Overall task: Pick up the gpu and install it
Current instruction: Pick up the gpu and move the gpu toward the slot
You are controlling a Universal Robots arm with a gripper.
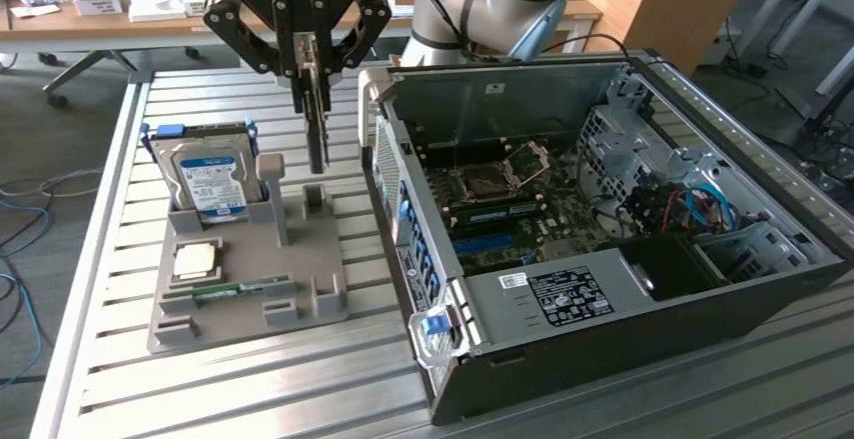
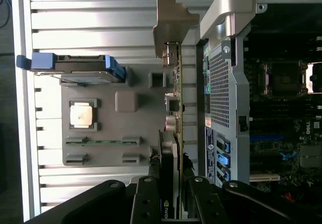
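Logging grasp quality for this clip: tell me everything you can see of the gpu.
The gpu is a thin flat card seen edge-on: green circuit board, a dark block on one face, a pale silvery metal bracket at the end farthest from the claw. It hangs upright, pinched by the shut claw, over the grey holder and seemingly clear of it, beside the open computer case. Only the claw's fingers appear to touch it.

The case wall stands just beside the hanging gpu.
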